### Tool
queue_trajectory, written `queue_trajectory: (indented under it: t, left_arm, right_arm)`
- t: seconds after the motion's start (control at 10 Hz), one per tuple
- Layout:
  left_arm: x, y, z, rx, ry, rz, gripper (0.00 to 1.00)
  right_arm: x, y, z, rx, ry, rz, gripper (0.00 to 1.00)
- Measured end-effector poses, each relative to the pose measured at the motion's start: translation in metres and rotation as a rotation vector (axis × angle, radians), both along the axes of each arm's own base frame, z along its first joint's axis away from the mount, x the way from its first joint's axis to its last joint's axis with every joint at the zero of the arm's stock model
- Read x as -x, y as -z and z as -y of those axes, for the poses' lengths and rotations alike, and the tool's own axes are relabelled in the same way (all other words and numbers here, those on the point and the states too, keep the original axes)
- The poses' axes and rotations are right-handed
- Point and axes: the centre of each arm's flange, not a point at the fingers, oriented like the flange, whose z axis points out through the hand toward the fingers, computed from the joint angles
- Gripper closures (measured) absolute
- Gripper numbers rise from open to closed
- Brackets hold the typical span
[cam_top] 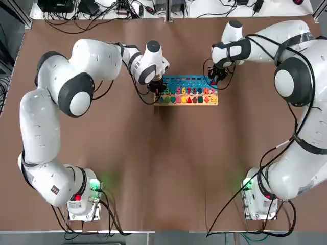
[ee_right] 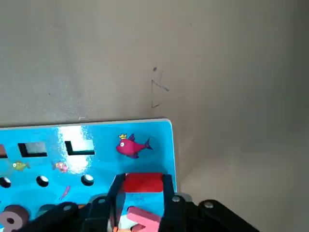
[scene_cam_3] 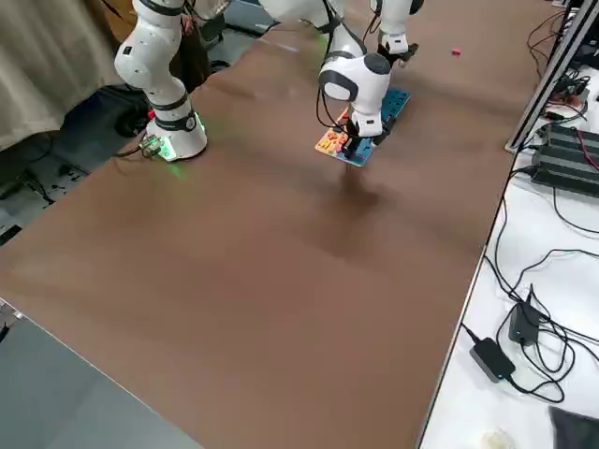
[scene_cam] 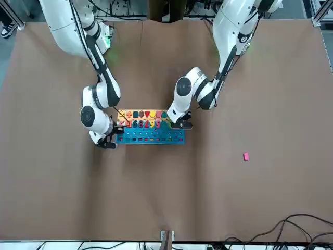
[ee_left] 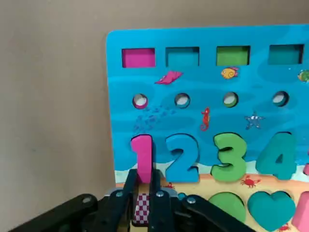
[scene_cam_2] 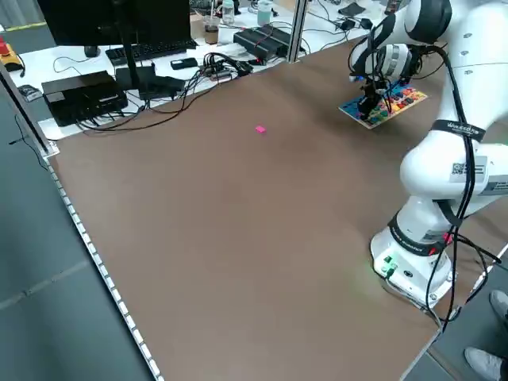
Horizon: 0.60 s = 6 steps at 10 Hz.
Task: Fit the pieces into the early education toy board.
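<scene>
The early education toy board point(cam_top: 188, 90) sits flat around the middle of the brown table point(cam_top: 153, 168), toward its far side, with an arm working each end. The left gripper point(ee_left: 143, 193) is down at the board's left end, pinched tight around the pink number 1 point(ee_left: 142, 155), while the right gripper point(ee_right: 141, 200) is over the right end, clamped on a small orange-red piece point(ee_right: 142, 183). A stray pink piece point(scene_cam: 246, 156) lies on the bare table, well apart from the board on the robot's left and farther out.
</scene>
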Motion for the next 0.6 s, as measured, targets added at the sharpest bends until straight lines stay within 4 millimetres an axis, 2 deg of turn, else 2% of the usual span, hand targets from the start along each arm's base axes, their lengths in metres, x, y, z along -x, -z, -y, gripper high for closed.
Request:
queue_trajectory:
  t: [0.3, 0.4, 0.6]
  left_arm:
    - [0.0, 0.0, 0.0, 0.0, 0.0, 0.0, 0.86]
    - [-0.0002, 0.0002, -0.0003, 0.0, -0.001, 0.0, 0.83]
    - [-0.0002, 0.0002, -0.0003, 0.0, -0.001, 0.0, 0.83]
  right_arm:
    - [0.0047, 0.001, -0.0085, -0.002, 0.012, -0.01, 0.64]
    - [0.0048, 0.001, -0.0088, -0.002, 0.013, -0.01, 0.64]
    - [0.0047, 0.001, -0.0086, -0.002, 0.013, -0.01, 0.64]
